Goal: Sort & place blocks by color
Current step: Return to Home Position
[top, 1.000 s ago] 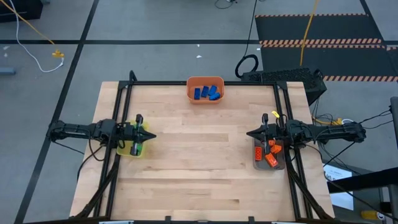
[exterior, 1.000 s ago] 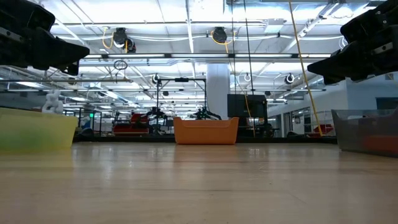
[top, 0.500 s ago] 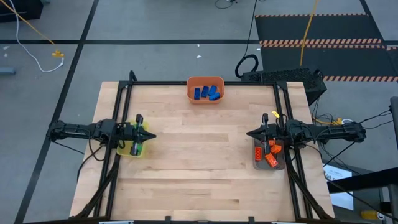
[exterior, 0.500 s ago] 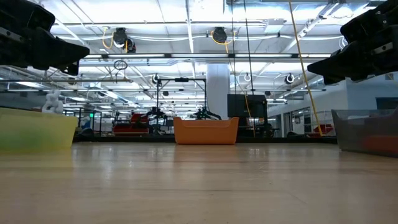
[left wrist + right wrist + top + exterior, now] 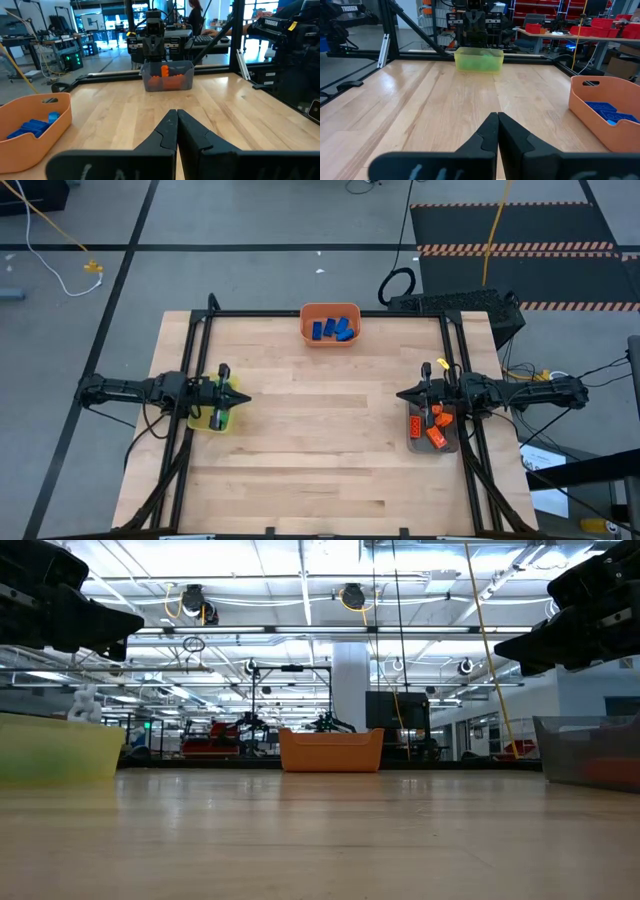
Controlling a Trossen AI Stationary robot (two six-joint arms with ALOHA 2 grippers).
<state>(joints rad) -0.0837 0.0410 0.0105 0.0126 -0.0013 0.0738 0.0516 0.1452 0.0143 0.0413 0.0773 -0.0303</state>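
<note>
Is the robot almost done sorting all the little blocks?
Looks finished: blue blocks lie in the orange bin, green blocks in the yellow bin, orange blocks in the grey bin. Both hands are shut and empty: the left hand over the yellow bin, the right hand over the grey bin. No loose block shows on the table, so nothing seems left.
</note>
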